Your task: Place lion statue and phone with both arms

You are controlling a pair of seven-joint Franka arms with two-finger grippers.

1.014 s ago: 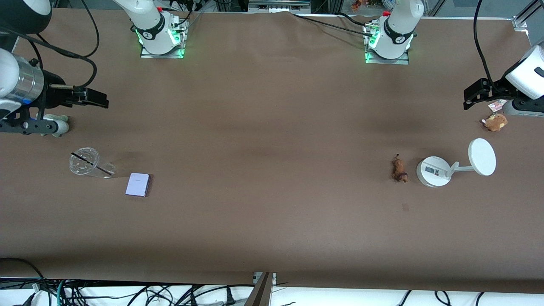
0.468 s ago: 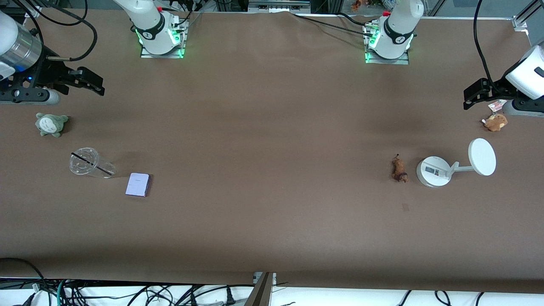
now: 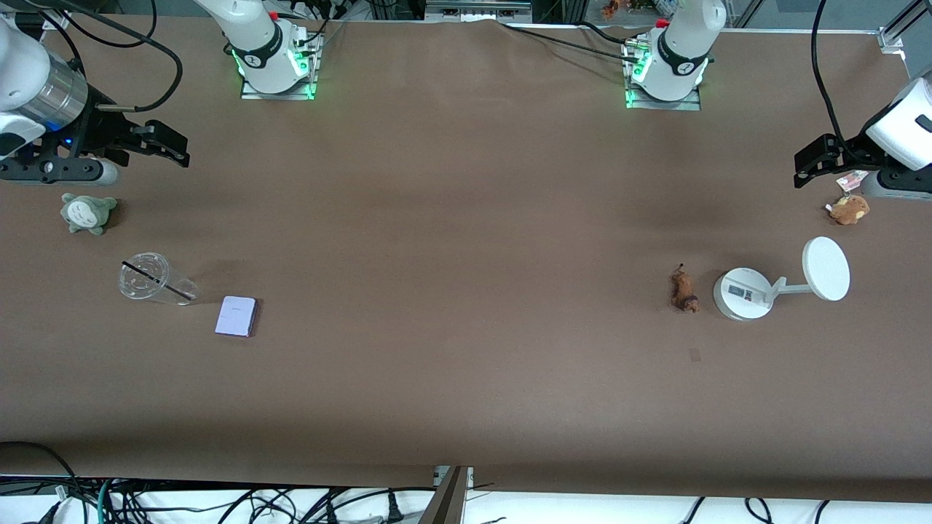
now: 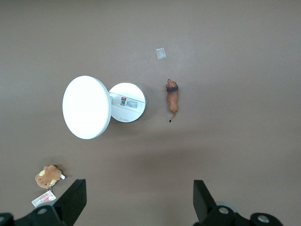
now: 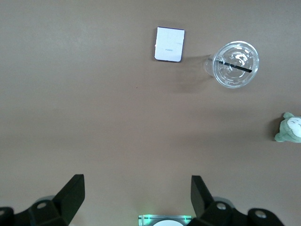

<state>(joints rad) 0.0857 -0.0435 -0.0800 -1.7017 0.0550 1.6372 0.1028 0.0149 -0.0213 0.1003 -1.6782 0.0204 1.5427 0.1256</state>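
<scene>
The phone [image 3: 237, 316], a flat pale lavender rectangle, lies on the brown table toward the right arm's end, beside a clear cup. It also shows in the right wrist view [image 5: 170, 44]. The lion statue [image 3: 684, 290], small and brown-orange with a thin tail, lies toward the left arm's end beside a white stand, and shows in the left wrist view [image 4: 172, 95]. My right gripper [image 3: 52, 171] [image 5: 137, 200] hangs open and empty over the table's end, close to a green plush. My left gripper [image 3: 906, 188] [image 4: 138, 202] hangs open and empty over the table's other end, close to a brown plush.
A clear plastic cup [image 3: 154, 279] with a dark straw stands upright. A green plush [image 3: 87, 212] sits near the right arm's end. A white stand [image 3: 743, 293] with a disc [image 3: 826, 268] and a brown plush with a tag [image 3: 849, 209] sit near the left arm's end.
My right gripper has moved off the green plush toward the robots' bases, uncovering it, then shifted slightly toward the table's middle. The left arm has not moved.
</scene>
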